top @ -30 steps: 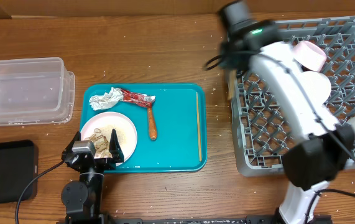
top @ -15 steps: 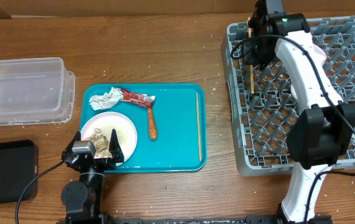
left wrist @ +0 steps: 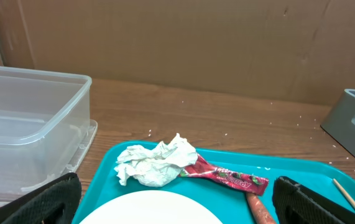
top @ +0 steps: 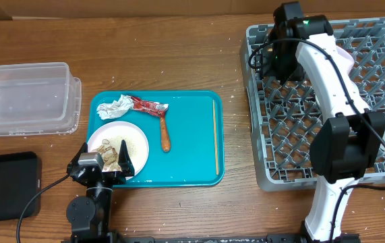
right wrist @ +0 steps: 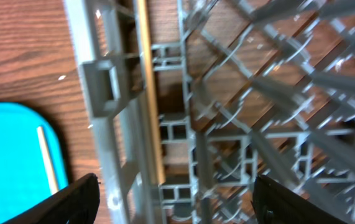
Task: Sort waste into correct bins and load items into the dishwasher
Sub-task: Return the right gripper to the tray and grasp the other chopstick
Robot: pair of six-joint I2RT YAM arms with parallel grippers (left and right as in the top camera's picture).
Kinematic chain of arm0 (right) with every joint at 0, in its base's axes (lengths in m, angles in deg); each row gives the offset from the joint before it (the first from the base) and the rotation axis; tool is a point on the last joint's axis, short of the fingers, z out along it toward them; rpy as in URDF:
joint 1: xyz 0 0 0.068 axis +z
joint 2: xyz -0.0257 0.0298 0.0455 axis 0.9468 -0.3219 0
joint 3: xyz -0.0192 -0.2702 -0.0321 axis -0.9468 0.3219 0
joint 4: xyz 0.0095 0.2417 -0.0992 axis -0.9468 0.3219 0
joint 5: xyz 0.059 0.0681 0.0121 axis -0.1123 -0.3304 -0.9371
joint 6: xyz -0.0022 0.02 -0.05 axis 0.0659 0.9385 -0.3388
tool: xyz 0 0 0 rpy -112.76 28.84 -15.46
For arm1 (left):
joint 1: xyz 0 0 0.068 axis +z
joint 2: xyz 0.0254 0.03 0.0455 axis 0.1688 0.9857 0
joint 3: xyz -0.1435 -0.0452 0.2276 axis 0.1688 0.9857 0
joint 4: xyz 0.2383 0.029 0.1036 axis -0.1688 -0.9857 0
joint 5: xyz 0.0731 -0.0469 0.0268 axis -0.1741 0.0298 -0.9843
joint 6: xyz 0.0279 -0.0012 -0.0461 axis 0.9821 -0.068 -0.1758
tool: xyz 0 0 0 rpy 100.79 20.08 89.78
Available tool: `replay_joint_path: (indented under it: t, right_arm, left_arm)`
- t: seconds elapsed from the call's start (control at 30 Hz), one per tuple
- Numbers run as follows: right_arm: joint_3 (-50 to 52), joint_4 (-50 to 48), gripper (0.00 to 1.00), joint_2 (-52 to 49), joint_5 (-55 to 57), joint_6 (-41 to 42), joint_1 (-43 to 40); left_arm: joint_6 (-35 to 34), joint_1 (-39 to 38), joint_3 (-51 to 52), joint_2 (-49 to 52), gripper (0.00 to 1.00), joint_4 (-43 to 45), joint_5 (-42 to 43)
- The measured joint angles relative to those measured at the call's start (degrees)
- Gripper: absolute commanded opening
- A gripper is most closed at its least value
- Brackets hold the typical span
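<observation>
Over the dish rack (top: 263, 169), the right gripper (right wrist: 176, 186) hangs with its fingers spread wide and nothing between them.
In the right wrist view a chopstick (right wrist: 149, 93) lies inside the rack, running along the wall at the left of the frame. In the overhead view this is the rack's upper-left corner, at the upper right of the picture. A second chopstick (top: 216, 135) lies along the right edge of the teal tray (top: 192, 169) at the centre of the desk (top: 179, 54). The left gripper (top: 104, 160) sits at the tray's lower-left corner, fingers apart and empty, above a white plate (top: 137, 143). Beyond the plate, a crumpled napkin (left wrist: 158, 163) touches a red packet (left wrist: 227, 177). A clear tub (top: 23, 98) stands at the left of the frame.
</observation>
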Motion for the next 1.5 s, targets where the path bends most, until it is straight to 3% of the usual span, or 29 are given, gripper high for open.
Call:
replay_joint_path:
  t: [0.2,0.3,0.5,0.73,1.3,1.5]
  right_arm:
    - [0.15,0.17,0.82,5.92,-2.16,4.13,8.98]
    - [0.15,-3.45,1.0,7.98,-2.49,9.38,18.62]
    - [5.27,-11.1,1.0,3.72,-1.18,13.55,27.06]
    - [9.62,-11.21,1.0,-3.39,-0.15,15.76,27.71]
    - [10.05,-11.72,1.0,-8.63,2.82,16.57,27.65]
    - [11.91,-11.3,0.88,-8.63,0.83,16.96,27.65]
  left_arm:
    - [0.0,0.0,0.0,0.0,1.0,0.0,0.0]
    - [0.0,0.0,0.0,0.0,1.0,0.02,0.0]
    - [0.0,0.0,0.0,0.0,1.0,0.0,0.0]
    - [0.0,0.0,0.0,0.0,1.0,0.0,0.0]
    - [0.0,0.0,0.0,0.0,1.0,0.0,0.0]
    - [0.0,0.0,0.0,0.0,1.0,0.02,0.0]
